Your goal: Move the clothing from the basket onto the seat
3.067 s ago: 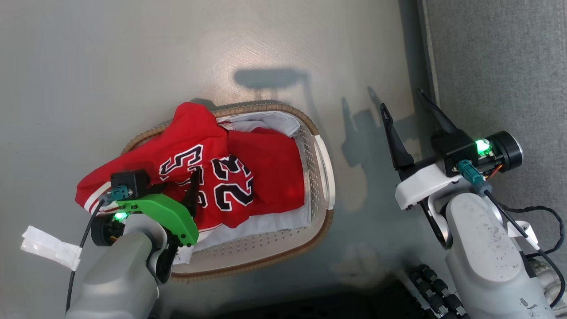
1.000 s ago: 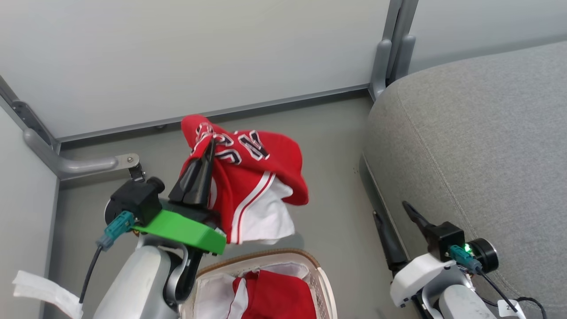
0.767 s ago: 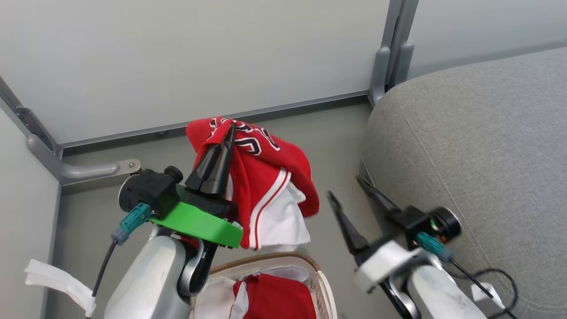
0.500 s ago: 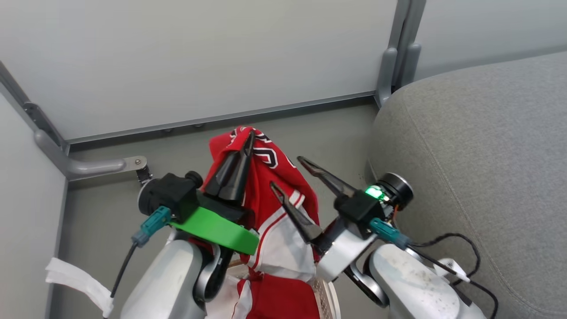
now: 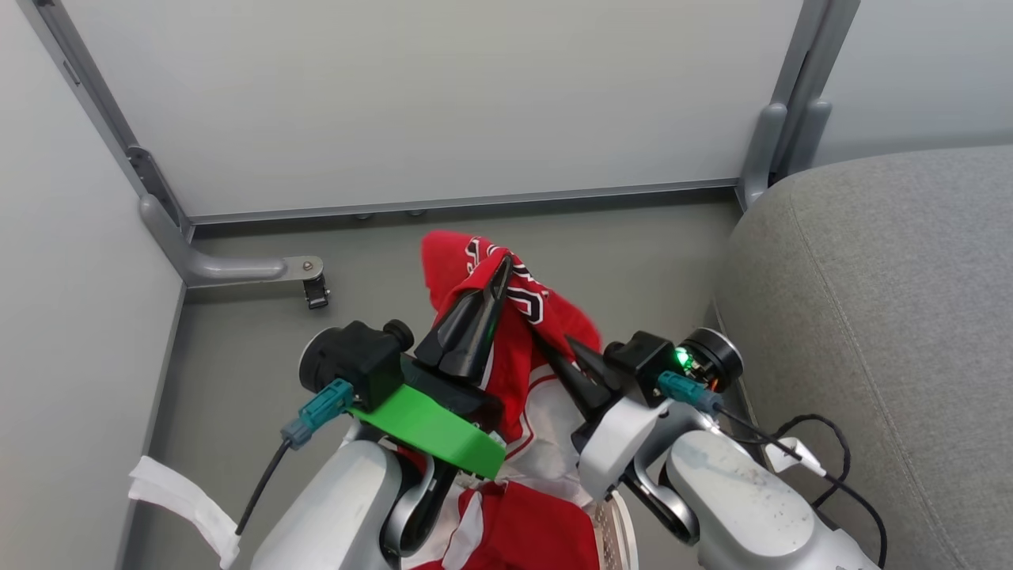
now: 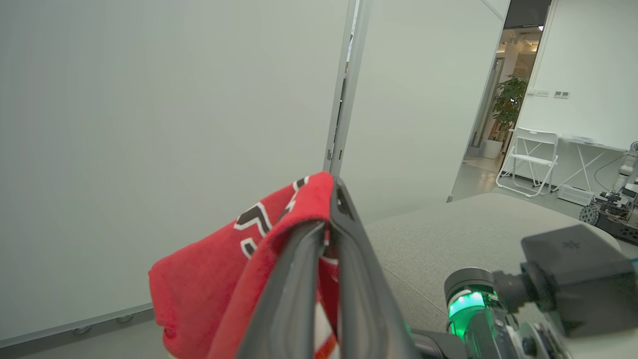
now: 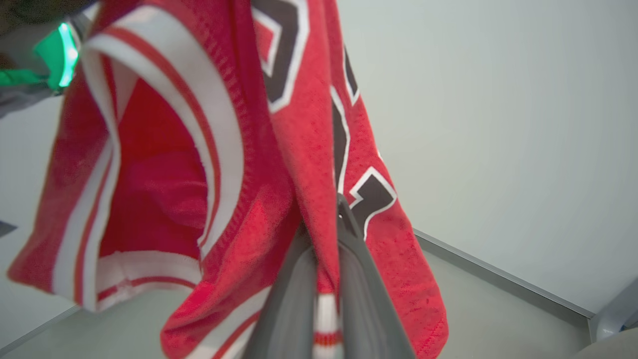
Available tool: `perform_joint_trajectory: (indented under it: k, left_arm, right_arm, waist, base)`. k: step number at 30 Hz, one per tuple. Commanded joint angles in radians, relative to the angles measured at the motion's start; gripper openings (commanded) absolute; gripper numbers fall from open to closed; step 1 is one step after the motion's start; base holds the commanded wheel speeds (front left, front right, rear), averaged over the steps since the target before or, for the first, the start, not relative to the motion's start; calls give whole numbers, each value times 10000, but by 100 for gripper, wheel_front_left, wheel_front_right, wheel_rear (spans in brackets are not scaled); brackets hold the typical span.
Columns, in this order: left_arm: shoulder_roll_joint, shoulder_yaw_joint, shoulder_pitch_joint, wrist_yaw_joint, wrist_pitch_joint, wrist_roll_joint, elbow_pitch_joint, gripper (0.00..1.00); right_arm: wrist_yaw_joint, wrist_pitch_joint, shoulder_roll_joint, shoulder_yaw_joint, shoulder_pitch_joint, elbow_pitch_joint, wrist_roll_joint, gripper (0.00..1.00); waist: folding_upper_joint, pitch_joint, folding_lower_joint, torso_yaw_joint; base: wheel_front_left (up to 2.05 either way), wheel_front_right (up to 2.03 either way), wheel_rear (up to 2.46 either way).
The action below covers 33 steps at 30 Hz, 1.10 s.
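Observation:
A red jersey (image 5: pixel 514 317) with black-and-white numbers hangs in the air above the basket. My left gripper (image 5: pixel 500 269) is shut on its top fold, and the left wrist view has the fabric (image 6: pixel 224 259) draped over the closed left gripper (image 6: pixel 330 199). My right gripper (image 5: pixel 554 348) comes in from the right and is shut on the same jersey lower down; the right wrist view shows the pinch (image 7: pixel 331 214) amid striped trim (image 7: pixel 209 114). A second red garment (image 5: pixel 530 530) lies in the basket (image 5: pixel 613 526) at the bottom edge. The grey seat (image 5: pixel 878 317) is to the right.
White partition walls stand behind and to the left, with a grey post (image 5: pixel 791 95) at the corner by the seat and a metal foot bracket (image 5: pixel 237 269) on the floor. A black cable (image 5: pixel 815 467) trails from my right wrist. A folding chair (image 6: pixel 528 154) stands beyond the seat.
My left gripper lifted the numbered jersey out of the basket. The right arm swung left from beside the seat and shut on the hanging jersey. The camera tilted up and shifted.

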<state>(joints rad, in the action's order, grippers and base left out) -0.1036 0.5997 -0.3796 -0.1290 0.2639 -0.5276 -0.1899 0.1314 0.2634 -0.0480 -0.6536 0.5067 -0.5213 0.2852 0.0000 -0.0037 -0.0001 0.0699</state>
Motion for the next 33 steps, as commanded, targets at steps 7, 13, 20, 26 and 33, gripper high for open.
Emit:
perform_joint_trajectory:
  k: [7, 13, 20, 26, 33]
  left_arm:
    - [-173, -494, 257, -23, 7, 78, 62, 100]
    - [-303, -616, 452, -23, 7, 346, 110, 100]
    - [-354, -181, 403, -23, 7, 423, 135, 100]
    - [-545, 606, 14, -23, 7, 79, 32, 100]
    - [-990, 667, -4, -23, 7, 129, 35, 100]
  right_arm:
    - [-14, 22, -64, 1104, -478, 496, 84, 0]
    - [-14, 22, -50, 1720, -853, 1183, -76, 0]
    - [-14, 21, -43, 2995, -1445, 2217, -98, 0]
    - [-10, 21, -3, 4321, -2216, 3263, -312, 0]
    - [-10, 21, -33, 5199, -1145, 3277, -1548, 0]
  waist:
    - [0, 243, 1, -1709]
    - [0, 612, 1, -3930]
    - [0, 1164, 1, -5836]
    - [0, 1562, 1, -6056]
    - [0, 2379, 1, -6061]
  base:
    - [0, 0, 0]
    - [0, 0, 0]
    - [0, 0, 0]
    - [0, 0, 0]
    - [0, 0, 0]
